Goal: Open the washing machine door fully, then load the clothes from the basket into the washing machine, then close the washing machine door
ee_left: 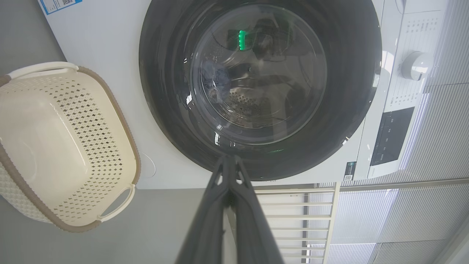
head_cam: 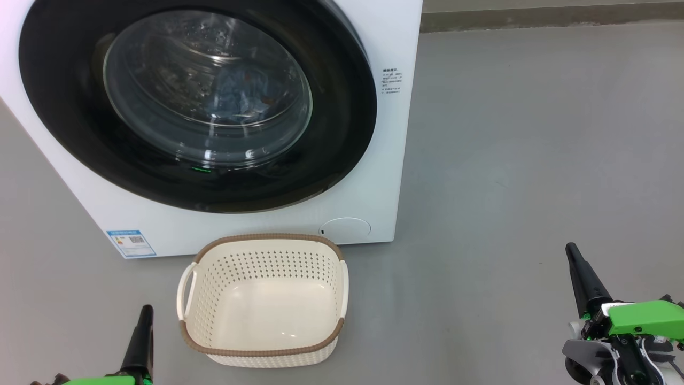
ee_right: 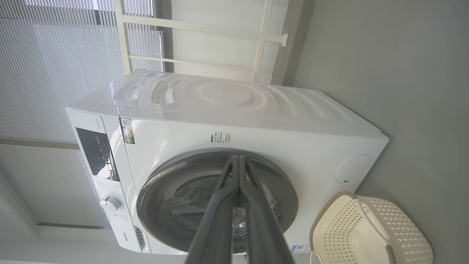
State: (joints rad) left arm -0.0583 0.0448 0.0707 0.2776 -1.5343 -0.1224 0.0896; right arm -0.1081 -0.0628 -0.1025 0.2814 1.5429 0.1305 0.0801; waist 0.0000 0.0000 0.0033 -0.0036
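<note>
I held my left claw [head_cam: 145, 311] and right claw [head_cam: 572, 249] clenched, back from the washing machine [head_cam: 374, 182]. The washing machine door [head_cam: 64, 112] sat shut, clothes [head_cam: 240, 92] behind its glass, basket [head_cam: 267, 262] just in front.

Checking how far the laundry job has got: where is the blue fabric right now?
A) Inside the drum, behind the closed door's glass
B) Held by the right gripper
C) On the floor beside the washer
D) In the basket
A: the clothes show as blue fabric through the glass of the shut washing machine door, and the basket holds nothing.
</note>
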